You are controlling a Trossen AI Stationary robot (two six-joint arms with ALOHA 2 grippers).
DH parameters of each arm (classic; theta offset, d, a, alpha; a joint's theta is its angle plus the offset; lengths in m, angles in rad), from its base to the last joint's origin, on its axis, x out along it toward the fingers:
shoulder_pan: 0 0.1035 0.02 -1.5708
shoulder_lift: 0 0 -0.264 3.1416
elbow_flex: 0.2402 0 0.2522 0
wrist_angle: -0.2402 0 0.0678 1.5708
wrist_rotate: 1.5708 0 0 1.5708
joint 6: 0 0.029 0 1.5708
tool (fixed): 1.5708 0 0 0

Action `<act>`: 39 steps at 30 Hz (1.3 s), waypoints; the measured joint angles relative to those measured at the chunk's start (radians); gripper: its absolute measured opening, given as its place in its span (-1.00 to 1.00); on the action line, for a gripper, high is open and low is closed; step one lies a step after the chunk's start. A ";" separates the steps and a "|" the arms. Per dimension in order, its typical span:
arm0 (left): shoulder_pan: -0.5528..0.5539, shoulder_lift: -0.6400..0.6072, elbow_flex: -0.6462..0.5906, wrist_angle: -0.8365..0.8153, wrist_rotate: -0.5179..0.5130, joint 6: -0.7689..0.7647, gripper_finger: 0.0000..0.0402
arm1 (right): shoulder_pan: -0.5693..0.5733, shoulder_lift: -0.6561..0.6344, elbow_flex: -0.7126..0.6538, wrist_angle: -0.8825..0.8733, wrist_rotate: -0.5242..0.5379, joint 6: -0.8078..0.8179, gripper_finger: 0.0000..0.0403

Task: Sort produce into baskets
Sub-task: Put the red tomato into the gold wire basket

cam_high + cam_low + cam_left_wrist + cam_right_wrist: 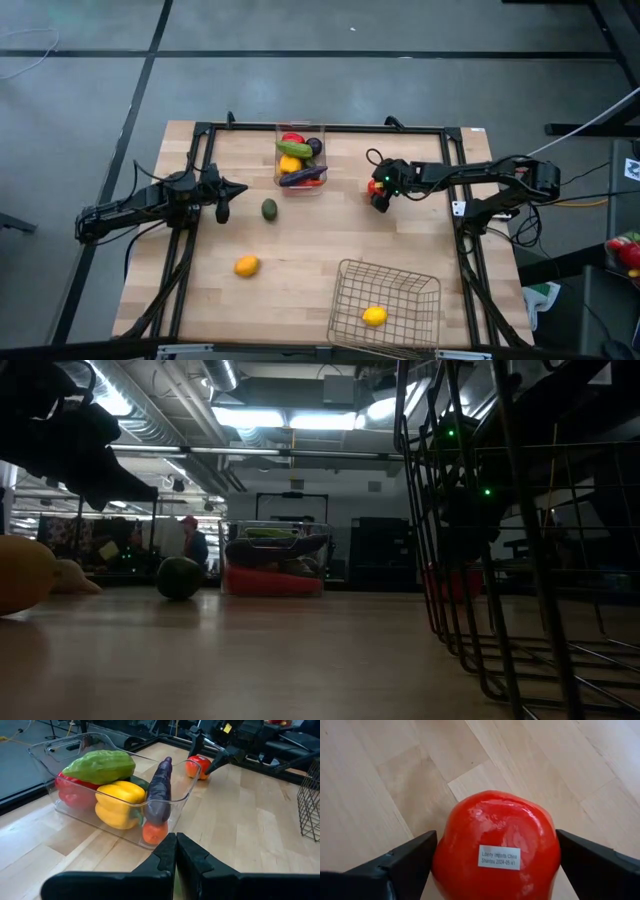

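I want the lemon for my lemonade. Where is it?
The lemon lies alone inside the wire basket, seen from above at the table's front edge on the right arm's side, with the orange fruit to its left.

Clear bin [300,160] holds mixed vegetables; wire basket [385,300] holds one lemon [374,316]; red tomato [497,845] sits on wood.

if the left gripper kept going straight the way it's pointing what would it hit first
Probably the clear bin. In the left wrist view the shut left gripper points at the bin's near wall, behind which sit the small orange piece and purple eggplant. Depth is unclear, so the green avocado nearby might come first.
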 joint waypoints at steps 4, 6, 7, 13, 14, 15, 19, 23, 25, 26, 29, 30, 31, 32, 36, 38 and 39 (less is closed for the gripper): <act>0.000 0.000 0.000 0.000 0.000 0.006 -0.96 | 0.000 -0.001 0.000 0.000 -0.012 0.000 0.75; 0.000 0.000 0.000 0.000 0.000 0.001 -0.96 | -0.001 -0.003 0.002 -0.001 -0.034 0.000 0.68; 0.000 0.000 0.000 0.000 0.000 0.000 -0.96 | -0.001 -0.003 0.008 -0.006 -0.050 0.000 0.66; 0.000 0.000 0.000 0.000 0.000 0.000 -0.96 | -0.001 -0.002 0.077 -0.012 -0.233 0.001 0.67; 0.000 0.000 0.000 0.000 0.000 0.000 -0.96 | -0.001 -0.002 0.092 -0.012 -0.268 0.001 0.68; 0.000 0.000 0.000 0.000 0.000 0.001 -0.96 | -0.001 -0.002 0.109 -0.014 -0.302 0.001 0.68; 0.000 0.000 0.000 0.000 0.000 0.002 -0.96 | -0.001 -0.002 0.185 -0.012 -0.440 0.001 0.66; 0.000 0.000 0.000 0.000 0.000 0.006 -0.96 | -0.001 -0.002 0.263 -0.013 -0.642 0.056 0.67; 0.000 0.000 0.000 0.000 0.000 0.004 -0.96 | 0.001 -0.002 0.298 -0.012 -0.752 0.101 0.68; 0.000 0.000 0.000 0.000 0.000 0.000 -0.96 | 0.008 -0.002 0.314 -0.013 -0.798 0.127 0.68; 0.000 0.000 0.000 0.000 0.000 0.005 -0.96 | 0.040 -0.002 0.356 -0.013 -0.875 0.188 0.67; 0.000 0.000 0.000 0.000 0.000 0.006 -0.96 | 0.059 -0.002 0.369 -0.013 -0.889 0.201 0.67; 0.000 0.000 0.000 0.000 0.000 0.005 -0.96 | 0.078 -0.002 0.381 -0.013 -0.896 0.211 0.67; 0.000 0.000 0.000 0.000 0.000 0.001 -0.96 | 0.100 -0.002 0.391 -0.013 -0.896 0.216 0.67; 0.000 0.000 0.000 0.000 0.000 0.014 -0.96 | 0.193 -0.002 0.414 -0.013 -0.880 0.218 0.69; 0.000 0.000 0.000 0.000 0.000 0.024 -0.96 | 0.243 -0.002 0.415 -0.013 -0.853 0.232 0.69; 0.000 0.000 0.000 0.000 0.000 0.024 -0.96 | 0.269 -0.002 0.415 -0.014 -0.836 0.240 0.69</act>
